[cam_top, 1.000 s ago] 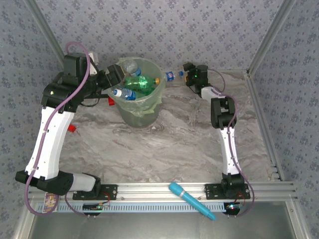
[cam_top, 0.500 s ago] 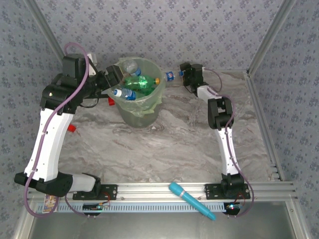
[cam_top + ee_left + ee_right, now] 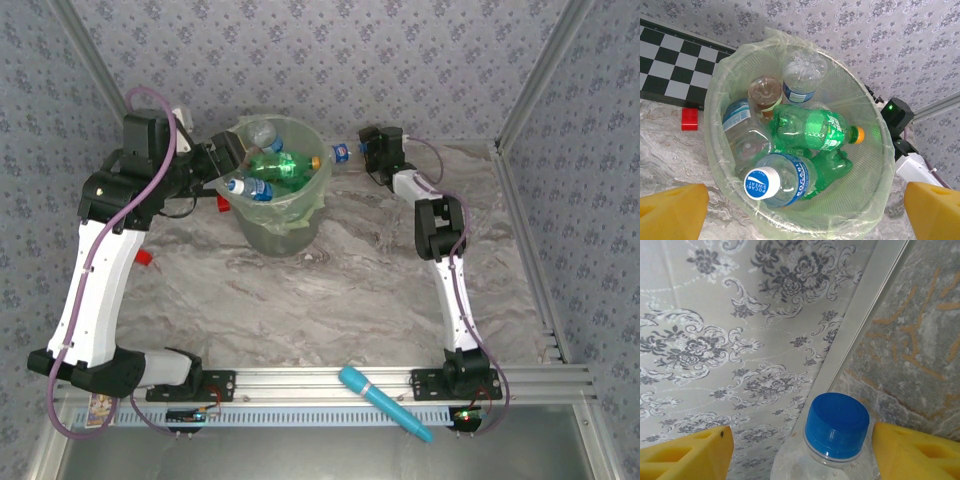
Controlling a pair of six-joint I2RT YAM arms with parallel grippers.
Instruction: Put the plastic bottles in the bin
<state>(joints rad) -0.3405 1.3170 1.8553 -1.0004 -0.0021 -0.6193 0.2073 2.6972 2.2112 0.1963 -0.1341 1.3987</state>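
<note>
Clear and green plastic bottles (image 3: 810, 132) fill the round pale-green translucent bin (image 3: 285, 228); one apparently remains.
At the bin's 2 o'clock, right jaws straddle that blue-capped bottle (image 3: 836, 426), unclamped; left jaws gape empty.

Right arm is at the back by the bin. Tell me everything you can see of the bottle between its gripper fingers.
The bottle is clear plastic with a blue screw cap still on and small droplets on its shoulder. The top view shows a blue-and-white label. It sits at the table's far edge by the wall, just right of the bin. The right gripper straddles its neck, one finger close beside the cap, the other well apart. Whether it rests on the table I cannot tell.
</note>
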